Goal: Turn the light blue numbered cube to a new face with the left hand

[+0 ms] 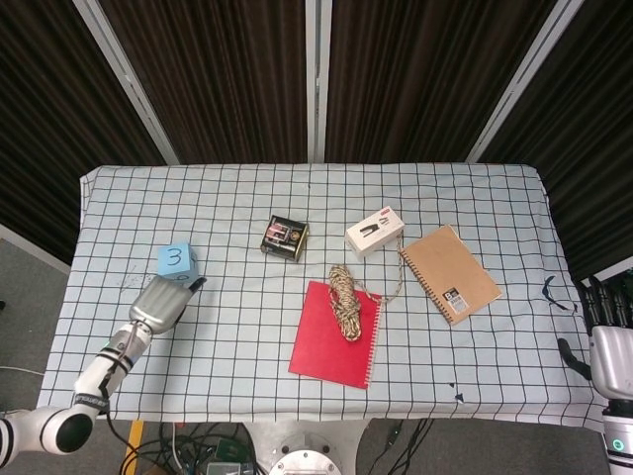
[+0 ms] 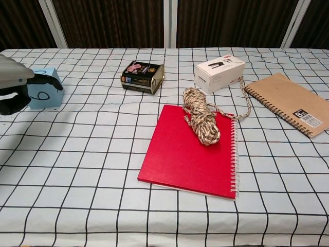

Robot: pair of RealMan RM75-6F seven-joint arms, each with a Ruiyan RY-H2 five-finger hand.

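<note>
The light blue numbered cube [image 1: 177, 259] [image 2: 44, 94] sits on the checked cloth at the left, a "3" on its top face. My left hand [image 1: 162, 302] [image 2: 15, 85] hovers at the cube's near side, fingers apart and reaching over its front; in the chest view the hand hides part of the cube. Whether the fingertips touch the cube cannot be told. My right hand [image 1: 607, 346] hangs off the table's right edge, fingers spread, holding nothing.
A dark tin [image 1: 285, 238] and a white box [image 1: 374, 231] lie mid-table. A rope coil [image 1: 345, 300] rests on a red notebook [image 1: 334, 338]; its loose end runs toward a brown notebook [image 1: 450, 274] at the right.
</note>
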